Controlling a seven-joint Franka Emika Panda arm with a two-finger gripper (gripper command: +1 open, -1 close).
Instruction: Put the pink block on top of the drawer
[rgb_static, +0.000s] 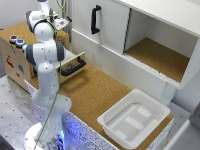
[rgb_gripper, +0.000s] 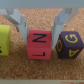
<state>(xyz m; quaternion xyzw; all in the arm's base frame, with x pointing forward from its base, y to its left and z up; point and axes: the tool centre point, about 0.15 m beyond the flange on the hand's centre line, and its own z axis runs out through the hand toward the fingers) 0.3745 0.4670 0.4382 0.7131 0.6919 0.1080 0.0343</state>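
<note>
A white Franka arm is seen in the exterior view, rising from its base at the lower part of the exterior view's left and reaching up and back over a small light-wood drawer with a cork-brown top. The drawer's single compartment is pulled partly out, and its black bar handle faces the cork-covered worktop. Behind it stands a big white cupboard with a vertical black handle and an open cork-floored compartment. A white plastic tray sits on the worktop toward the exterior view's right. In the wrist view, the gripper is shown with its two pale fingers part open and holding the pink block. Three lettered blocks are seen in a row on a cork surface: a yellow block partly cut off at the picture's edge, the pink block in the middle, and a dark purple block with yellow letters. The blocks are set just beside one another with small gaps. The pink block lies between the two fingers, gripped by them on both sides. Whether that cork surface is the drawer's top cannot be told from the wrist view.
</note>
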